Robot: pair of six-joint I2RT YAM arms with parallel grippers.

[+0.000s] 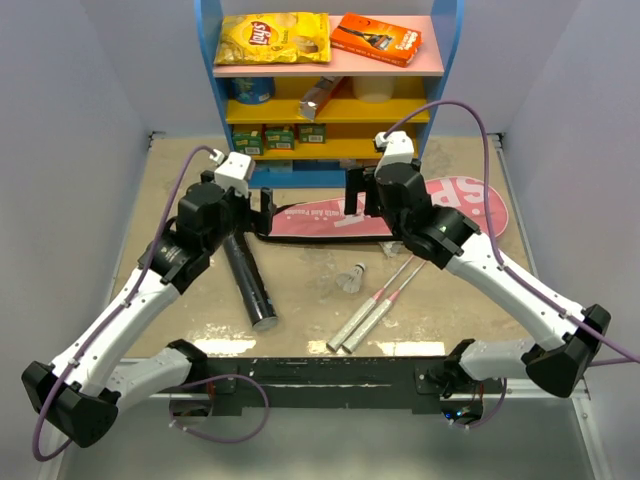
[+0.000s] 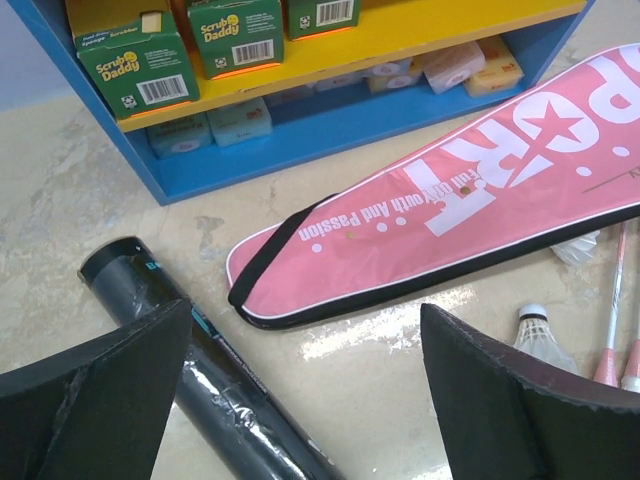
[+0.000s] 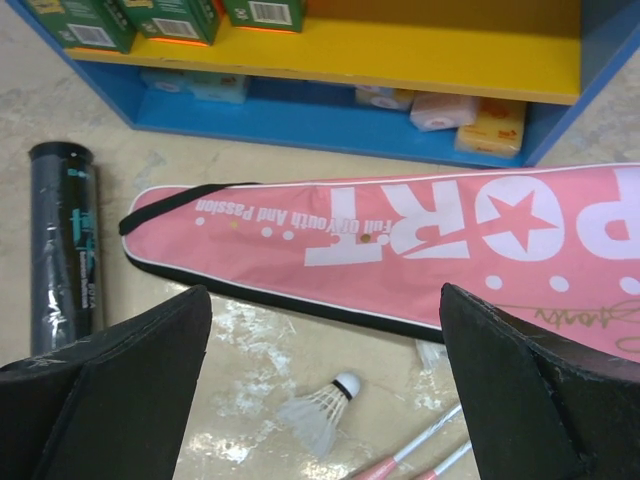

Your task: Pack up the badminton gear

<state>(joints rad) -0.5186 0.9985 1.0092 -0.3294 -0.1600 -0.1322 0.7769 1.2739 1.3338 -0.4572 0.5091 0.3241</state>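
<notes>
- Both pairs are spread wide with nothing between them. My left fingers (image 1: 255,208) hover over the narrow end of the pink bag (image 1: 320,220), and my right fingers (image 1: 360,195) hover over its middle.
- Seen from above, the bag lies flat on the desk (image 1: 300,310). Its long axis runs 9 to 3, with the narrow end at 9 and the wide head at 3.
- The rackets (image 1: 365,315) lie at 6 o'clock from my right fingers, handles toward 7 and shafts toward 1. Their heads are hidden, so I cannot tell whether they are under the bag or in it.
- The shuttlecock (image 1: 352,283) sits just beside the shafts, at their 9.
- The black tube (image 1: 250,280) lies at 6 o'clock from my left fingers, its axis running 11 to 5.
- I judge my right arm nearer the rackets, and my left nearer the bag's narrow end and the tube.
</notes>
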